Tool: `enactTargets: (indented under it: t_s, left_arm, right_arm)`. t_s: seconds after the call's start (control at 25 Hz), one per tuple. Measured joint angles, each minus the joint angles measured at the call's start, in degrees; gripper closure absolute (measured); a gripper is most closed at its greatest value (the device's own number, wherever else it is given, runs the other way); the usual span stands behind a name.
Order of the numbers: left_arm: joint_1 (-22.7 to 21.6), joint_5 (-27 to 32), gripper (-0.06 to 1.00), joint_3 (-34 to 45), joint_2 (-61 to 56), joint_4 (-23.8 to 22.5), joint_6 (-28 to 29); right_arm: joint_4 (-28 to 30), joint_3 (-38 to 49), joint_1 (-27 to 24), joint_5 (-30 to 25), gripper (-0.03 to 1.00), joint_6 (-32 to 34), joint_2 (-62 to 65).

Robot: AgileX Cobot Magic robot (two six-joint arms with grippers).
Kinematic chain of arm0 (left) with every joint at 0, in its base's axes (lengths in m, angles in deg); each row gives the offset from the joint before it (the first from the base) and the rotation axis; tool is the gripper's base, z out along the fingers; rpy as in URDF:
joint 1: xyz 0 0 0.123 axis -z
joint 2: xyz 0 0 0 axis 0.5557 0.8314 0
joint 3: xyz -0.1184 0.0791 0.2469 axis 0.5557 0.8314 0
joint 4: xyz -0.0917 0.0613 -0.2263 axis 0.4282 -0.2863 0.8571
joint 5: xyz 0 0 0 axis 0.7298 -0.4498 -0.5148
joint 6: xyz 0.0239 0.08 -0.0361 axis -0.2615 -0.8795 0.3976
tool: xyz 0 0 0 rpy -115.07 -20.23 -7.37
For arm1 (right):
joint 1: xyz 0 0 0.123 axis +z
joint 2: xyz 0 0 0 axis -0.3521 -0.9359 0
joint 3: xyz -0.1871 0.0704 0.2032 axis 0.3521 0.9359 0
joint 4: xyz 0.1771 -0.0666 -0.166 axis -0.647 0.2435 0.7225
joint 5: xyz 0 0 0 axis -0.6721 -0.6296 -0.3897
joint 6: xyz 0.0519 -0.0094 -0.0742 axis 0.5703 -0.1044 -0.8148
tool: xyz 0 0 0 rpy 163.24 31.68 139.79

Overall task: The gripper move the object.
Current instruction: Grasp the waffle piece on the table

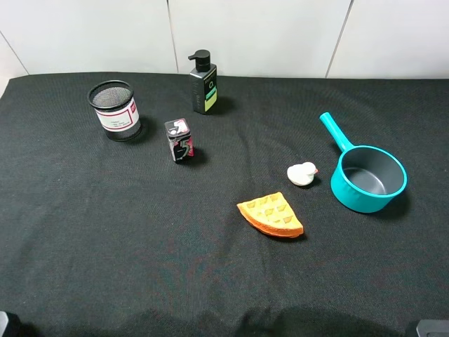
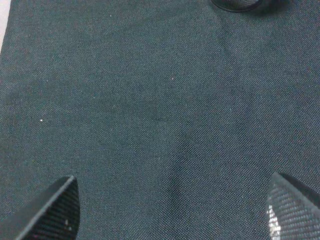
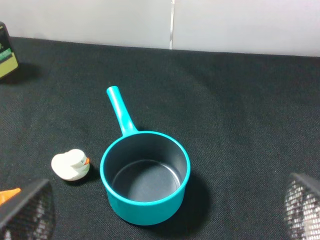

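- Both grippers hang with jaws spread wide and empty: we see the left gripper (image 2: pixel 172 220) over bare tabletop (image 2: pixel 150 100), and the right gripper (image 3: pixel 165 229) facing the teal pot (image 3: pixel 145 207).
- The waffle wedge (image 1: pixel 271 215) lies flat on the tabletop, near the white duck (image 1: pixel 302 173); we judge its low rim could let a gripper skid over it.
- Reaching in from the right, we might knock the duck or pot.
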Motion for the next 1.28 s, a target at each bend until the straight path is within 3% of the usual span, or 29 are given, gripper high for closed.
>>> enactTargets:
  t_s: [1.28]
  left_arm:
    - [0.0,0.0,0.15,0.0,0.0,0.0,0.0]
  right_arm:
    - [0.64,0.0,0.0,0.0,0.27,0.15,0.0]
